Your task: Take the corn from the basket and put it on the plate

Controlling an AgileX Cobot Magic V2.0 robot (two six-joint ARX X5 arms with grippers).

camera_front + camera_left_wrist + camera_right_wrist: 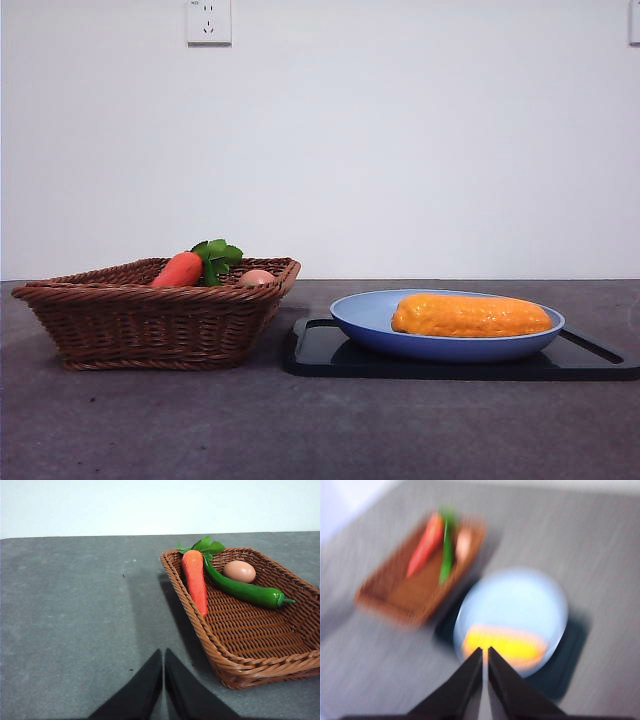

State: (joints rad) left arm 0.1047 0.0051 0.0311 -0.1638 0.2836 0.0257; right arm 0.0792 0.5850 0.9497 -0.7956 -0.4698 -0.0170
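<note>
The orange-yellow corn point(470, 316) lies on its side in the light-blue plate point(360, 318), also blurred as corn point(504, 647) on the plate point(520, 600) in the right wrist view. The brown wicker basket point(150, 320) stands to the left of the plate; the left wrist view shows the basket point(250, 630) with no corn in it. My right gripper point(485, 652) hangs shut high above the plate, holding nothing. My left gripper point(163, 654) is shut over bare table beside the basket. Neither gripper shows in the front view.
A carrot point(196, 580), a green pepper point(242, 590) and a tan egg point(239, 571) lie in the basket. A flat black tray point(600, 358) sits under the plate. A wall rises behind the grey table point(70, 620).
</note>
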